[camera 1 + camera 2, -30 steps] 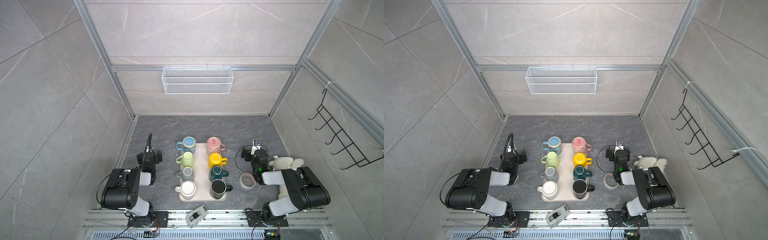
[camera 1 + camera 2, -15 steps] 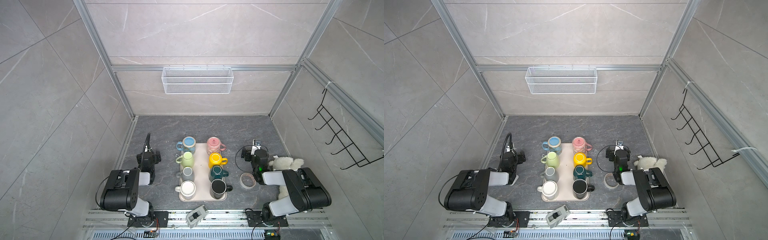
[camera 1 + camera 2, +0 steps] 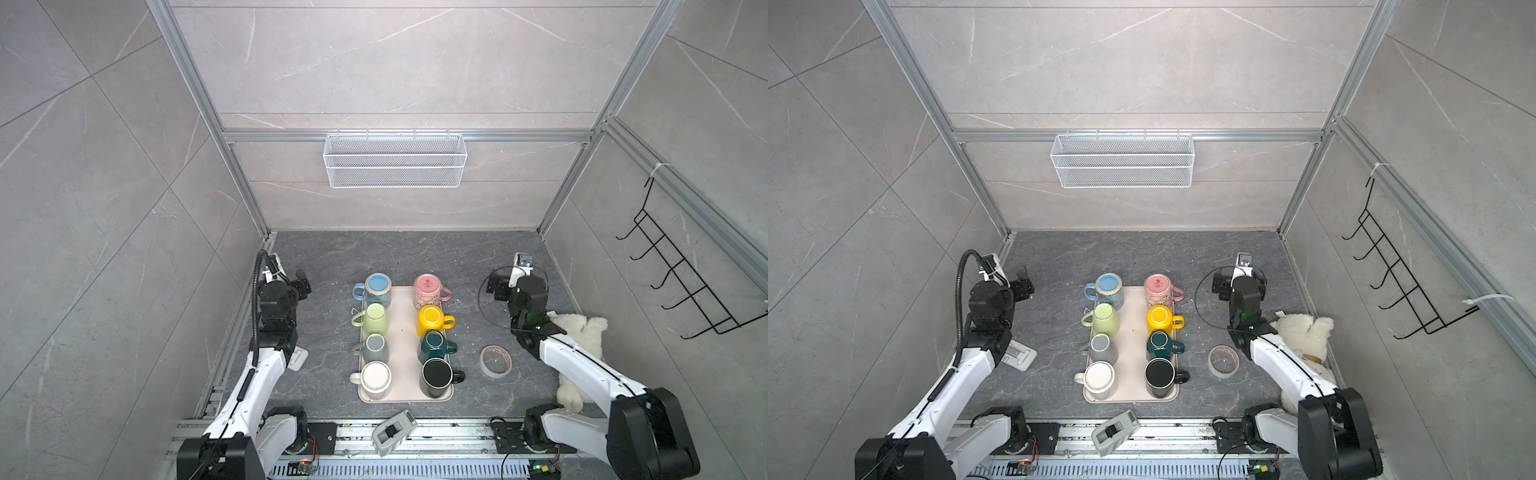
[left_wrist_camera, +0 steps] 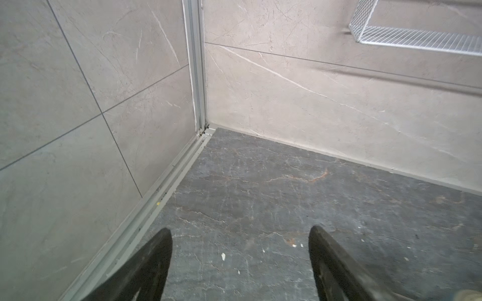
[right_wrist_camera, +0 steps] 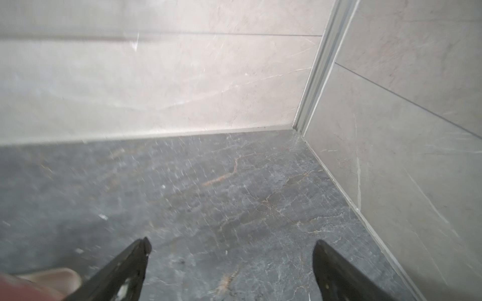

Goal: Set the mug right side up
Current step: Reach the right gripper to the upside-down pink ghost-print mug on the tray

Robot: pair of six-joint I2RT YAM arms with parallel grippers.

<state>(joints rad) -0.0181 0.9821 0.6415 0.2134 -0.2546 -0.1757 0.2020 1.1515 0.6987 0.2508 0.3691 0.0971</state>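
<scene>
While the left gripper (image 4: 240, 232) and right gripper (image 5: 232, 242) hang wide open and empty at either side, one tray (image 3: 403, 332) holds eight mugs (image 3: 434, 345) in two columns of four; the pink mug (image 3: 428, 291) stands base-up at its far right corner.

Left arm (image 3: 262, 374) and right arm (image 3: 582, 370) reach forward, low. Left gripper (image 4: 240, 230) jaws spread apart. Right gripper (image 5: 231, 242) jaws spread wide.

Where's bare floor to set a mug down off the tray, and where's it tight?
Free: the floor from the tray up to the back wall, and the strip between tray and left arm. Tight: right of the tray, by tape roll, plush toy and right arm.
</scene>
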